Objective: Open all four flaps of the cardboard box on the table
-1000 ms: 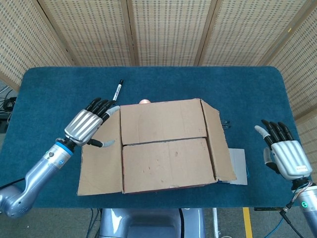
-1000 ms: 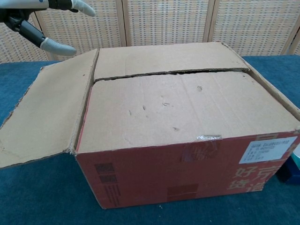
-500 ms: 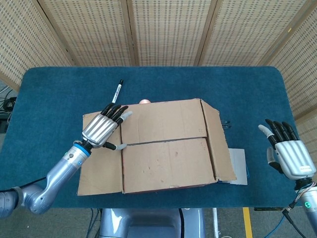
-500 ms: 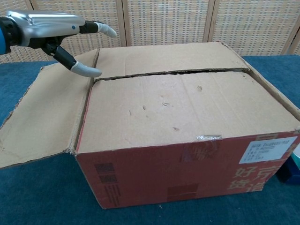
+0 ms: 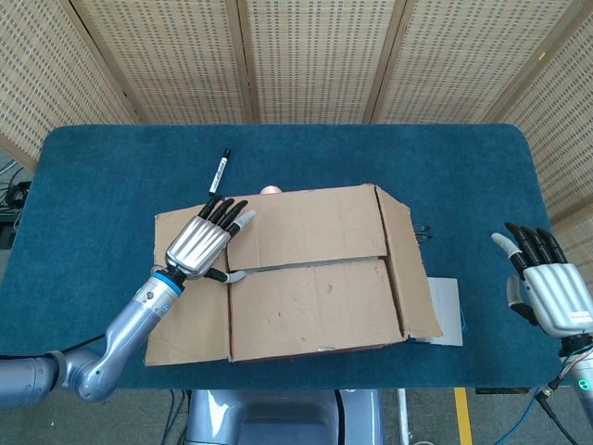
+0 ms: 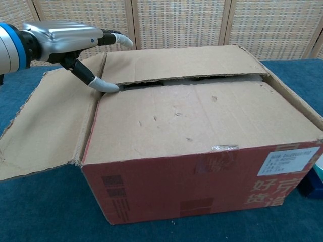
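Hidden mostly behind the brown cardboard box [image 5: 315, 273]: a small pinkish round object [image 5: 271, 190] peeping over its 12 o'clock edge, unidentifiable, and a pale flat sheet [image 5: 445, 311] jutting from under the 3 o'clock side. Cut off at the chest view's right edge: a blue item [image 6: 312, 184], kind unclear. Box interior barely seen through a dark slit along the centre seam.

Box at middle of the blue-covered desk [image 5: 111, 176], slightly toward 6 o'clock. Left side flap [image 5: 190, 306] folded out flat at 9 o'clock; right side flap [image 5: 408, 264] folded outward, sloping at 3 o'clock; far long flap [image 6: 181, 63] and near long flap [image 6: 202, 118] lying closed. Open desk all round at 12 o'clock, where a black-and-white marker pen [image 5: 220, 169] lies close to the left flap and the left fingertips.

Left hand [image 5: 204, 243] over the box's 9 o'clock corner, fingers [image 5: 225, 211] extended across the far flap, thumb tip at the seam, holding nothing. Right hand [image 5: 547, 283] near the 3 o'clock desk edge, well apart from the box, fingers spread, holding nothing.
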